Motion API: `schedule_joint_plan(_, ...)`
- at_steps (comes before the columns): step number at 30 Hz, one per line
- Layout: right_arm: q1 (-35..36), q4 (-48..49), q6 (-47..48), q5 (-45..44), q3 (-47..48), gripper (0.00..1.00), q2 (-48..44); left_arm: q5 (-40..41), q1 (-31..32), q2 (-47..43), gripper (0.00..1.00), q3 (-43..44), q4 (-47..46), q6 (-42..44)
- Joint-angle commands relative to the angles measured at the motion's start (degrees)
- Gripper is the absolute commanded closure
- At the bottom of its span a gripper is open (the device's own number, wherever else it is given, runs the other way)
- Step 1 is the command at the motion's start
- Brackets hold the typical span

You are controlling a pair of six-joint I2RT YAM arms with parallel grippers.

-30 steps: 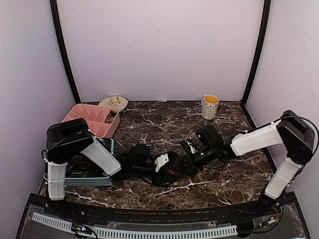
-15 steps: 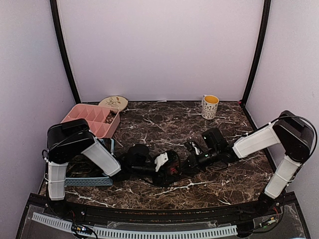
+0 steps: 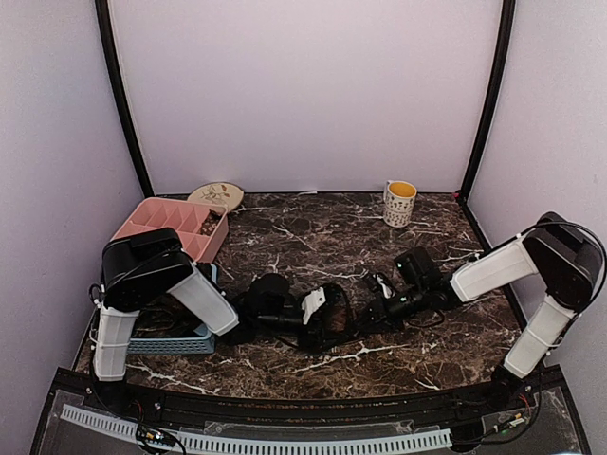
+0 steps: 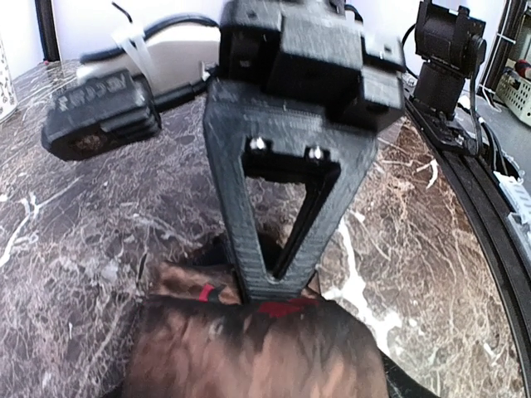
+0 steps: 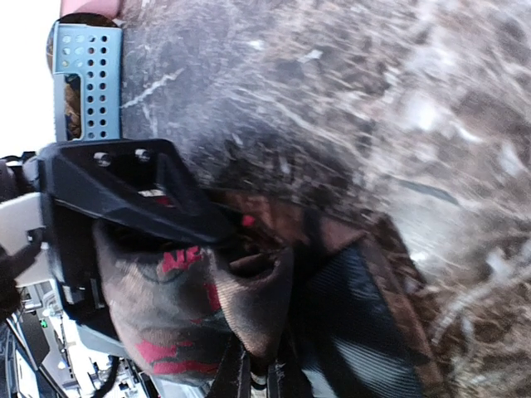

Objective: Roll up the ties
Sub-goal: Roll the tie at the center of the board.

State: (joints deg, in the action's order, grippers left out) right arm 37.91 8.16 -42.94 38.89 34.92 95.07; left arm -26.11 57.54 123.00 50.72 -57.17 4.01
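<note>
Top view: on a dark marble table (image 3: 313, 237), the two arms met near the middle. Over the last second the right gripper (image 3: 379, 308) had drawn back to the right, away from the left gripper (image 3: 319, 318). A dark, partly rolled tie (image 3: 336, 327) lay on the table at the left gripper's tip. This probably meant the roll was being let go, with one end yet to be tucked. A pink tray (image 3: 142, 213), a plate (image 3: 216, 195) and a mug (image 3: 400, 203) stood well apart at the back. A blue basket (image 3: 171, 346) sat near the left arm's base. Nothing lay between the grippers and the tie.

Left wrist view: one black finger (image 4: 228, 207) pointed down onto the reddish-brown fabric of the tie (image 4: 249, 348). It was the right gripper's, so it did not show how far the left jaws stood apart. Whether they pressed the roll could not be told.

Right wrist view, blurred: the tie's coil (image 5: 174, 315), dark with red marks, sat under the left gripper's black finger (image 5: 124, 191). The right fingertips (image 5: 249, 377) were together, and fabric reached down to them. Whether they pinched it could not be told. A loose tail of the tie trailed to the right, and this slack could undo the roll.
</note>
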Motion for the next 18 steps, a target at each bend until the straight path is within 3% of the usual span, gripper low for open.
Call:
schedule_joint_plan(1,-0.2,-11.9,2.5,-7.8,-3.3,1.0,1.7,-1.8,0.3,0.6,0.33,1.4,1.4,-1.7)
schedule_joint_plan(7,1.1,-13.0,3.9,-8.3,-1.8,1.0,3.6,-2.7,0.3,1.6,0.36,3.5,5.1,-0.8)
schedule_joint_plan(12,1.1,-14.4,4.4,-7.2,0.2,0.99,3.7,-2.8,0.3,1.4,0.65,2.5,8.1,2.0)
schedule_joint_plan(14,0.8,-15.4,4.2,-6.9,0.4,0.92,1.7,-2.1,0.3,0.9,0.72,0.1,8.4,3.0)
schedule_joint_plan(18,-0.6,-16.1,2.8,-5.8,-0.8,0.62,-4.3,-1.1,0.5,0.4,0.8,-2.3,9.9,4.5)
